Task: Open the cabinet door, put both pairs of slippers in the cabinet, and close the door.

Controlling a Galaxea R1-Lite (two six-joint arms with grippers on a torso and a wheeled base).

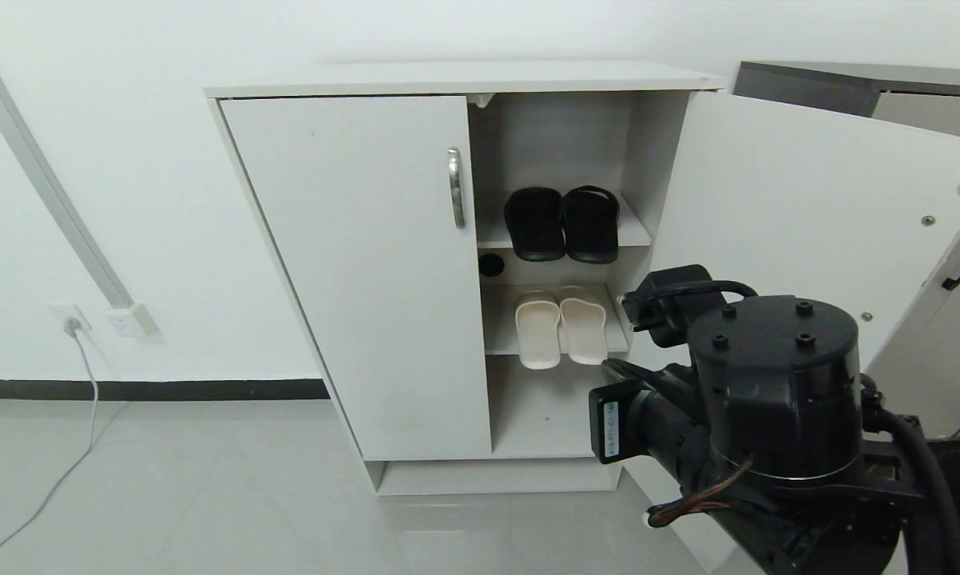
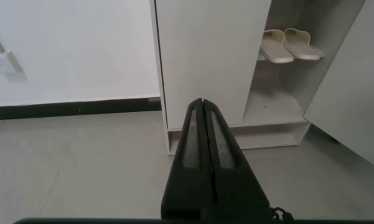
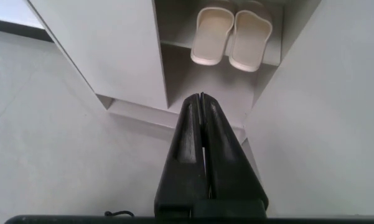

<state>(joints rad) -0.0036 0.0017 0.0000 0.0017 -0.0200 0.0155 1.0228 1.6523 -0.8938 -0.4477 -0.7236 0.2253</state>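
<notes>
Black slippers [image 1: 561,224] above white slippers [image 1: 561,327], door [image 1: 799,208] open

The left gripper [image 2: 202,107] is seen with its two fingers pressed flat together, nothing held between them, and is aimed forward and slightly down. The right gripper [image 3: 201,98] is likewise closed tight and empty, its fingers meeting along a thin seam, and is tilted more steeply downward. The right arm [image 1: 771,391] is held raised at the robot's right, its round black joint housing seen from above.

2 shelves [image 1: 634,233], black slippers [image 1: 561,224] above (cream slippers [image 1: 561,327] below)
</notes>
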